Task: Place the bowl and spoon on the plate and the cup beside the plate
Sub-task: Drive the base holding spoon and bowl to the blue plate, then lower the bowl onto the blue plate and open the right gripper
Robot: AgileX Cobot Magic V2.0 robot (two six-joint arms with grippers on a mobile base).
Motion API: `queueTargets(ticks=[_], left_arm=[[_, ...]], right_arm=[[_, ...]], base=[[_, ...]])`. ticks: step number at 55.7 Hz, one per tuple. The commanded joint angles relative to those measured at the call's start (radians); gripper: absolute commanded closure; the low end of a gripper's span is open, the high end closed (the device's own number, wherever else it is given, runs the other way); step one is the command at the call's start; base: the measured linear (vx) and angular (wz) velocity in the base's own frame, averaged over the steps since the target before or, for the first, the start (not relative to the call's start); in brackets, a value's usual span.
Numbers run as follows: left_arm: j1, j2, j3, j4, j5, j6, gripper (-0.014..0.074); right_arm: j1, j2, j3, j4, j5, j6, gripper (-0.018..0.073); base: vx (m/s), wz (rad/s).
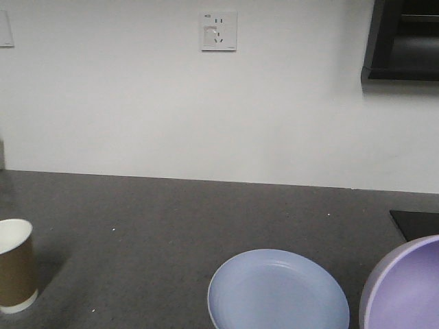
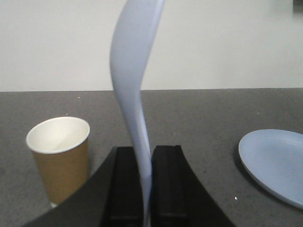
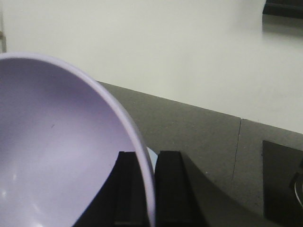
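Note:
My left gripper point(image 2: 147, 158) is shut on the handle of the pale bluish-white spoon point(image 2: 131, 90), which rises upright from the jaws with its scoop at the top. The brown paper cup point(image 2: 59, 158) point(image 1: 15, 266) stands upright on the counter at the left. To the right lies the pale blue plate point(image 2: 277, 163) point(image 1: 278, 295), bare. My right gripper point(image 3: 147, 165) is shut on the rim of the lavender bowl point(image 3: 57, 151), held tilted; in the front view the bowl point(image 1: 405, 288) hangs at the plate's right side. A sliver of plate point(image 3: 152, 154) shows behind the jaws.
The dark grey counter point(image 1: 158, 226) runs back to a white wall with a socket point(image 1: 218, 31). A black flat panel point(image 1: 418, 223) point(image 3: 281, 182) lies on the counter at the right. A dark cabinet point(image 1: 405, 41) hangs at the upper right.

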Motion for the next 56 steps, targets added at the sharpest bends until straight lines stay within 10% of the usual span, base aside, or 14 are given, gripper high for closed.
queueTargets(ticks=[1,56], left_arm=[[-0.002,0.004,-0.025,-0.011,-0.086,-0.012,0.0599],[-0.002,0.004,-0.025,-0.011,-0.086,-0.012,0.0599]], right_arm=[[0.001,0.008,-0.029,0.025,-0.083,-0.006,0.0568],[0.001,0.008,-0.029,0.025,-0.086,-0.007,0.0568]], base=[[0.33,-0.23],[0.15,-0.16]])
